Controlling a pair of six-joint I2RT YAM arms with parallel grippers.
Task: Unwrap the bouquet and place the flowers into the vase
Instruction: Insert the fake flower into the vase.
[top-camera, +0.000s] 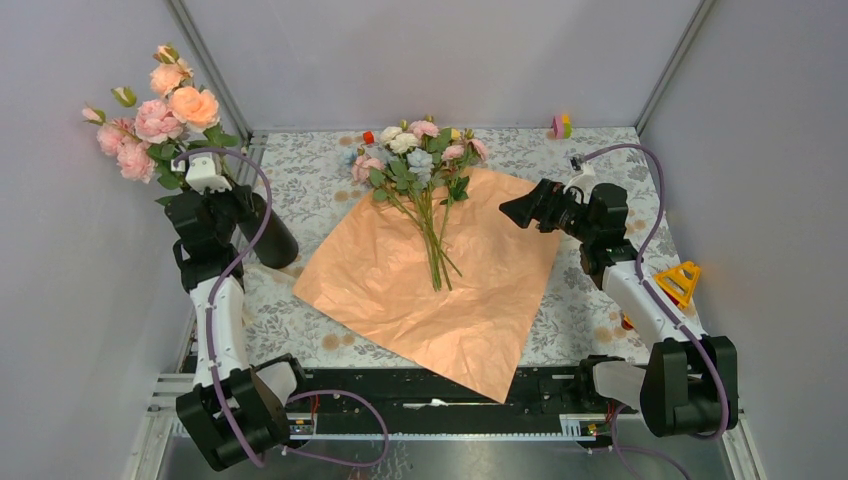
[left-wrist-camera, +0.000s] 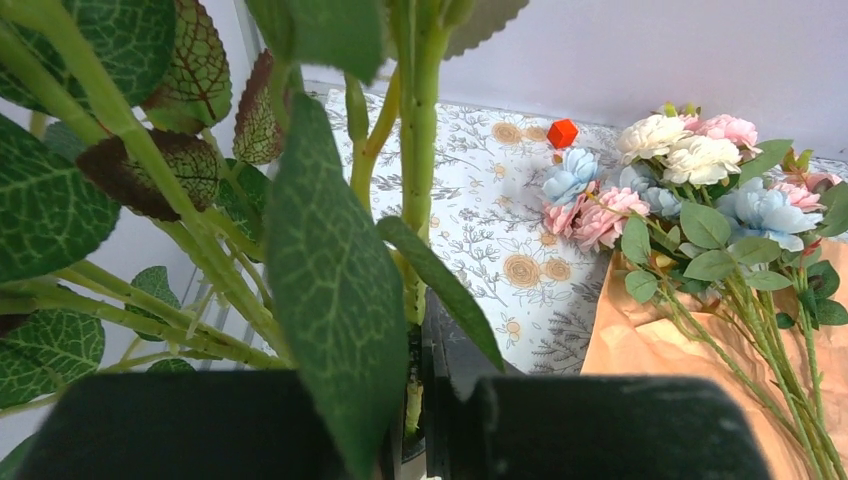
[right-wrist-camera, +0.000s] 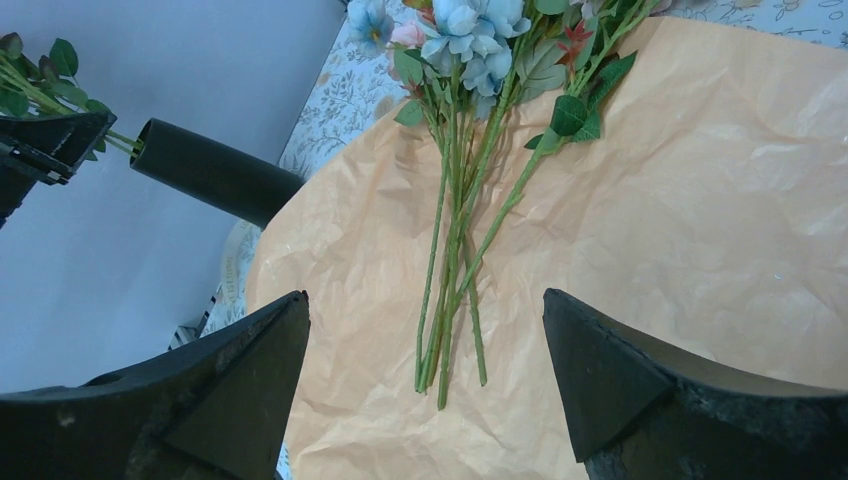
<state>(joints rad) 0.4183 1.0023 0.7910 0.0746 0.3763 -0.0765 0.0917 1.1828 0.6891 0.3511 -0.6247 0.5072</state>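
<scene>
The vase (top-camera: 268, 235) stands at the left side of the table (top-camera: 600, 290), just beside the left corner of the wrapping paper (top-camera: 430, 300). 1 cluster of pink and peach flowers (top-camera: 160, 110) rises above it. In the right wrist view its stem ends enter the vase mouth. The left gripper (top-camera: 218, 205) is clamped on these stems just above the mouth, so this cluster is judged mid-insertion and not yet released.

The wrapping paper lies opened flat, peach side up, so unwrapping is judged complete. The loose flowers (top-camera: 425, 175), with pink, cream and pale blue heads, lie on the paper, stems toward the arms, well apart from the vase. The right gripper (top-camera: 522, 212) hangs over the paper's right edge, jaws wide, holding nothing.

To do: release cluster 1, then transfer the loose flowers.
</scene>
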